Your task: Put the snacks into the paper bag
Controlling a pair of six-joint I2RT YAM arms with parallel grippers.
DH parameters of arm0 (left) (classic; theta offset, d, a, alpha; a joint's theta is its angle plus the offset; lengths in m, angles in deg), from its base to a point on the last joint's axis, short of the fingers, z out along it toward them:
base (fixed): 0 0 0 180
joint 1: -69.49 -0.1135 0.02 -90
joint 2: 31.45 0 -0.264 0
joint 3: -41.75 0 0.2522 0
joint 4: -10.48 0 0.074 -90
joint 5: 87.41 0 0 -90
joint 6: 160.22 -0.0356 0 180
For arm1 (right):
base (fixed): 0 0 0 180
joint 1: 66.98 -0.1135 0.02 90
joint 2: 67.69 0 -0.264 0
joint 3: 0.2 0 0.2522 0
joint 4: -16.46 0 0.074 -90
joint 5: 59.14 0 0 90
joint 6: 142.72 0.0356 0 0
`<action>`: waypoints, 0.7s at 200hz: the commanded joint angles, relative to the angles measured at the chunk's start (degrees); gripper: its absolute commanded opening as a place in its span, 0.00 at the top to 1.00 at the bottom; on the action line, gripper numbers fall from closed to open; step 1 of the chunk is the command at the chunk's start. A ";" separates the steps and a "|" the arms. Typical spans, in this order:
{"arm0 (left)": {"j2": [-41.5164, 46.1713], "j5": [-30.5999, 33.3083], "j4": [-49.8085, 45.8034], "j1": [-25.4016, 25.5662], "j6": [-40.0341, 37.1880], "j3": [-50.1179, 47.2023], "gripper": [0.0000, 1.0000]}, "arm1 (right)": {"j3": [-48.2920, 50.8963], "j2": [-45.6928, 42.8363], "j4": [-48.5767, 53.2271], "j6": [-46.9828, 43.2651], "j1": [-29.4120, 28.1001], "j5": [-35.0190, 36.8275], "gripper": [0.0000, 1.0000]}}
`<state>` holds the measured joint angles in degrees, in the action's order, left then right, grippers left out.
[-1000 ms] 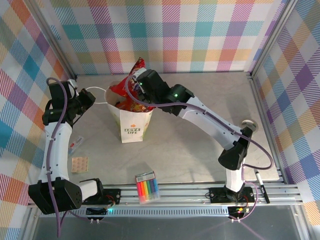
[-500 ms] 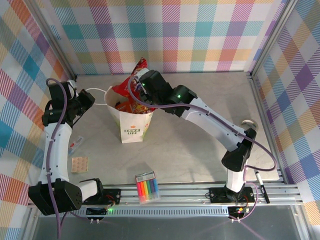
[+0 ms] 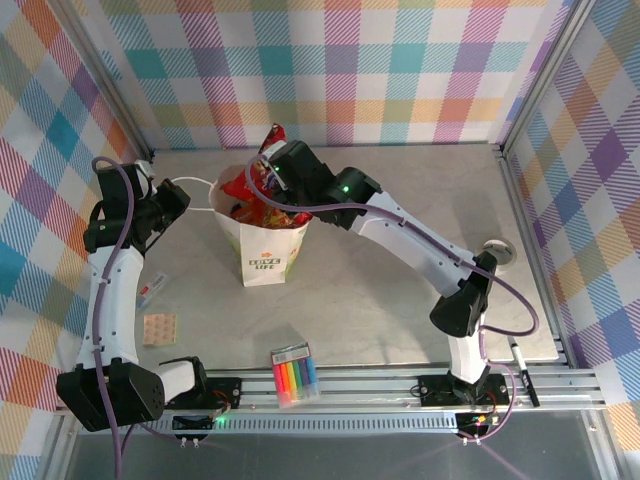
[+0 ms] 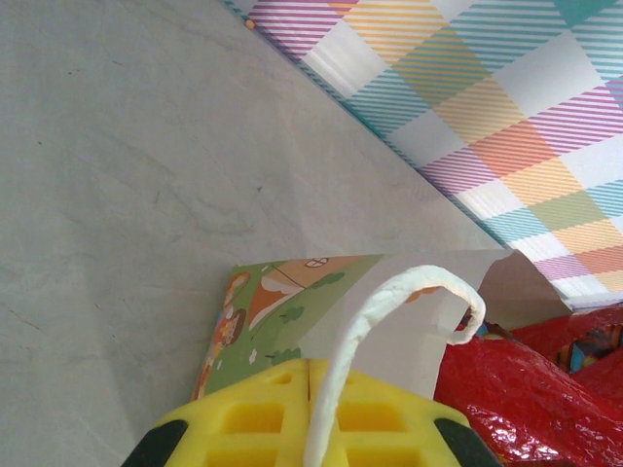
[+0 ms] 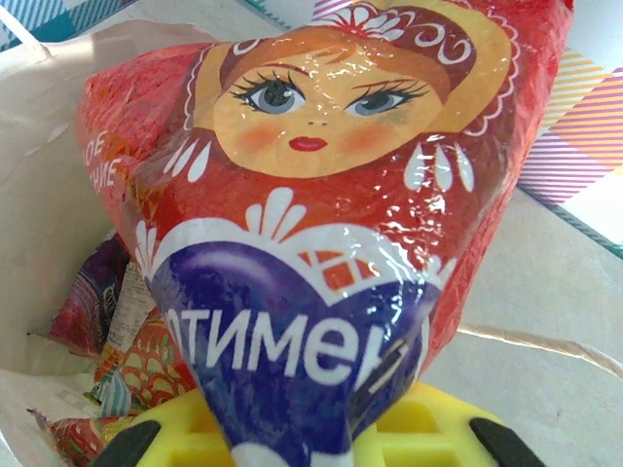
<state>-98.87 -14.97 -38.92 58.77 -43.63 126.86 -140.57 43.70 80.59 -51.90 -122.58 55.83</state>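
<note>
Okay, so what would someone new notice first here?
The big red packet with a doll's face, gripped by the right fingers at the mouth of the open paper bag, left of the table's middle. Next, the left fingers pinching the bag's white handle, and the rainbow marker pack at the table's near edge.

paper bag (image 3: 262,255) mouth: filled by red packet (image 5: 321,195) (right gripper (image 5: 311,443) on it) | table (image 3: 400,300) to right: open

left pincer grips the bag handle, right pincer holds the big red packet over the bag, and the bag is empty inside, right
Not empty: the right wrist view shows other packets lying inside the paper bag below the red packet. The rest is right.
</note>
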 commanded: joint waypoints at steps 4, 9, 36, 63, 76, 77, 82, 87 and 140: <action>1.17 -0.57 0.92 -1.10 0.40 -0.60 0.93 | -6.89 1.29 -2.89 1.68 -0.66 -2.02 1.00; 1.23 -0.51 0.92 -1.00 0.46 -0.68 0.93 | -7.91 2.01 -2.83 2.06 -0.68 -2.55 1.00; 1.32 -1.51 0.97 -1.12 0.53 -0.78 0.93 | -12.79 5.62 -2.07 3.30 -0.86 -4.39 1.00; 1.55 -1.33 0.66 -1.08 0.04 -0.69 0.93 | -15.78 8.18 -1.14 3.99 -0.92 -4.88 1.00; 1.47 -1.72 0.87 -1.05 0.13 -0.85 0.93 | -16.50 8.66 -1.32 4.32 -0.99 -5.60 1.00; 1.44 -1.75 0.85 -1.01 0.13 -0.86 0.93 | -16.58 8.70 -1.37 4.34 -0.96 -5.71 1.00; 1.36 -1.84 1.00 -1.05 0.20 -0.98 0.93 | -16.88 8.90 -1.54 4.44 -0.95 -6.06 1.00; 1.29 -2.01 1.14 -1.06 0.29 -1.15 0.93 | -17.20 9.08 -1.74 4.58 -0.99 -6.43 1.00; 1.21 -2.74 1.32 -1.06 0.48 -1.39 0.93 | -19.11 10.88 -2.82 7.64 -0.97 -10.42 1.00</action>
<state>-98.78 -16.08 -38.70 58.77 -43.63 126.03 -155.19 54.59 83.93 -47.33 -122.73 49.28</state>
